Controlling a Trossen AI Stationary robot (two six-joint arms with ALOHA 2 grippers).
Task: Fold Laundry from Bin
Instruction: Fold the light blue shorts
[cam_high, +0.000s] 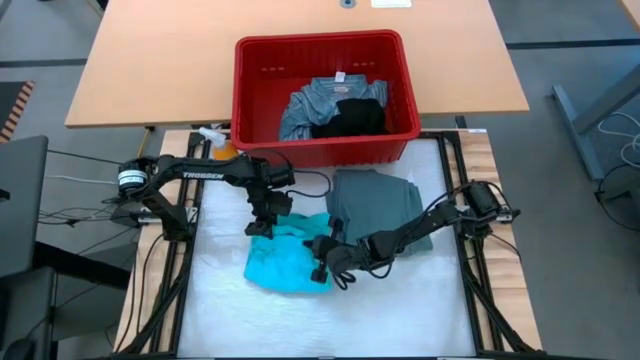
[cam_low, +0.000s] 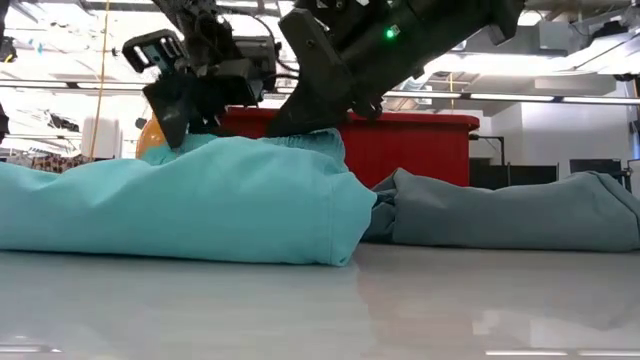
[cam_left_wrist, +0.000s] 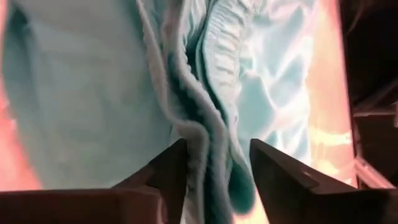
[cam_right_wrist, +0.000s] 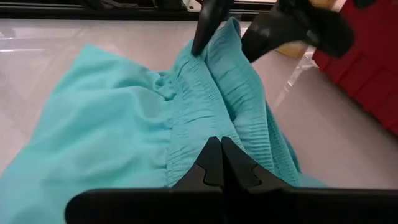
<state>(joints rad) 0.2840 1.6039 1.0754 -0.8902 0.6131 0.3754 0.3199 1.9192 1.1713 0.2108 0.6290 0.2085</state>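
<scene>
Lying on the white table (cam_high: 220, 310) in a soft heap is the turquoise shirt (cam_high: 285, 255), w/ both arms right on it. The left claw (cam_high: 262, 228) sits at the heap's back edge, the side near the bin. Its two fingers (cam_left_wrist: 283, 180) stand a bit apart w/ a thick ridge of the turquoise cloth between them, so it is partly wide around the fold, not pinching hard. The word TROSSEN is in white letters on the left arm (cam_high: 205, 175). No other writing can be read.

The right claw (cam_high: 322, 262) is at the heap's right side. Its tips (cam_right_wrist: 221, 163) are pressed tight together, shut, right at the stretchy gathered band of the turquoise shirt. Can't tell if any cloth is caught in them. In the low view a small green light (cam_low: 389, 33) glows on the arm over the heap.

The grey-green shirt (cam_high: 375, 205) lies flat just beside the turquoise one, touching it, to its right. The red bin (cam_high: 325, 55) stands at the back, on the wood table (cam_high: 160, 70) edge. Inside it are the blue-grey shirt (cam_high: 315, 100) & the black one (cam_high: 355, 118), bunched up together. An orange bottle (cam_high: 218, 148) is just left of the bin, partly hidden by the left arm.
</scene>
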